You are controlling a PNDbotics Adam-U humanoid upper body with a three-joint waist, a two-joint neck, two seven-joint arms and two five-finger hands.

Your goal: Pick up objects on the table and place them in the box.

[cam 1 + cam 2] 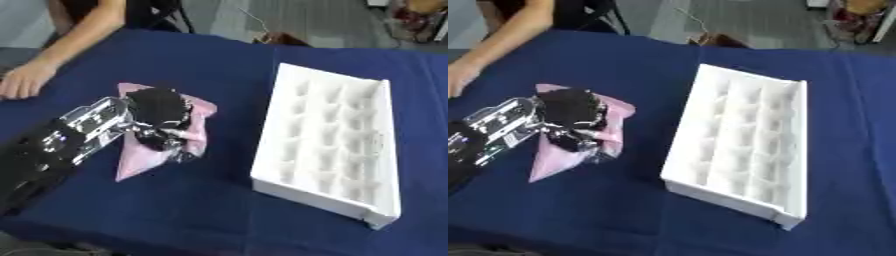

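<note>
A pink flat packet [140, 159] lies on the blue cloth left of centre. My left hand [164, 116] comes in from the lower left and sits on top of the packet, its dark fingers curled down over the packet's upper half. The packet's top corner and lower tip stick out from under the hand. A white box [331, 139] with several rows of small empty compartments stands to the right of the packet, a hand's width away. My right hand shows in neither view.
The blue cloth [219, 60] covers the whole table. A person's arm and hand [24, 80] rest on the table's far left edge, clear of the packet. A small brown thing [278, 38] lies beyond the far edge.
</note>
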